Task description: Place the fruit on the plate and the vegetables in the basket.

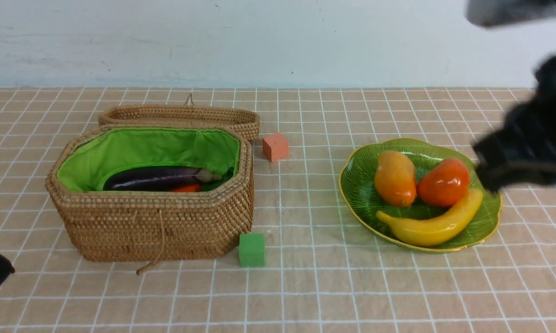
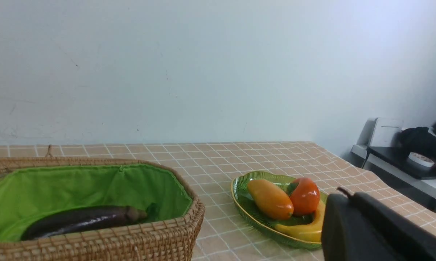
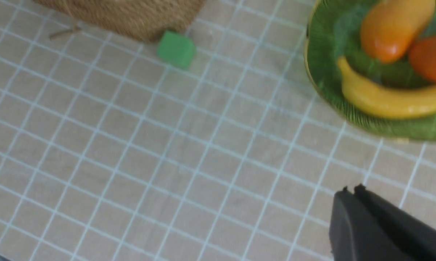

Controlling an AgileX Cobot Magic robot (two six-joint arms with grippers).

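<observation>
Currently we list: mango (image 1: 395, 178), persimmon (image 1: 444, 181), banana (image 1: 433, 224) on plate (image 1: 359, 185); eggplant (image 1: 155, 177), carrot (image 1: 186, 188) in basket (image 1: 157, 226); other vegetables unseen. Right gripper (image 3: 350, 190) closed, empty, above bare table; left gripper (image 2: 343, 192) closed, empty. Risk, we judge: right arm, blurred over plate's rim, could clip it. Open room: table (image 1: 333, 286) between green cube (image 1: 252, 249) and plate.

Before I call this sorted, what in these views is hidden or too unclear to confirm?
- Basket contents: in the front view the brown wicker basket's near wall hides everything but the dark purple eggplant and an orange-red sliver; cucumber and radish unseen.
- Right pincer: motion-blurred in the front view, cut off by the right wrist view's edge.
- Green glass plate: blurred and cropped in the right wrist view.
</observation>
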